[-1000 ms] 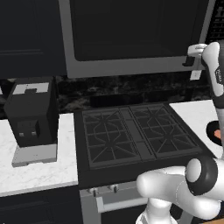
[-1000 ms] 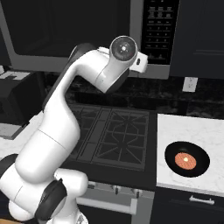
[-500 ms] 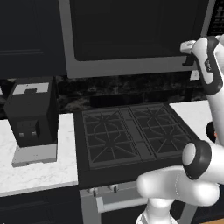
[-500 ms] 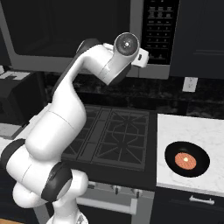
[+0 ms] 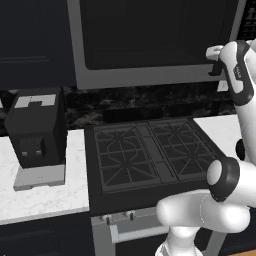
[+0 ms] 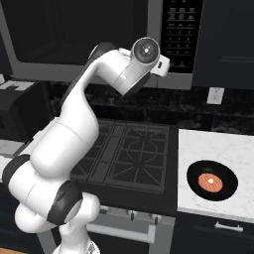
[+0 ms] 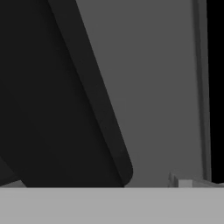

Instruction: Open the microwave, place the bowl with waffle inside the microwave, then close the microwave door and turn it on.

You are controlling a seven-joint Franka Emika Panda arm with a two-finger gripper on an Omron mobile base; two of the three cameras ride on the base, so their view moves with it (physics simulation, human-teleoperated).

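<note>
Seeing wide grey steel microwave (image 6: 99, 39), door closed. My gripper (image 5: 216, 60) raised at its lower right corner, fingers spread, grasping nothing. Small dark bowl with orange waffle (image 6: 212, 180) on white marble counter (image 6: 218, 149), below-right of microwave.

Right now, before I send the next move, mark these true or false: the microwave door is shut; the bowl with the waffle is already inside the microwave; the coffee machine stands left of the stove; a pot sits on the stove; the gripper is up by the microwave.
1. The microwave door is shut. True.
2. The bowl with the waffle is already inside the microwave. False: it sits on the white counter right of the stove.
3. The coffee machine stands left of the stove. True.
4. A pot sits on the stove. False: the burner grates are bare.
5. The gripper is up by the microwave. True: it is at the door's lower right corner, holding nothing.
</note>
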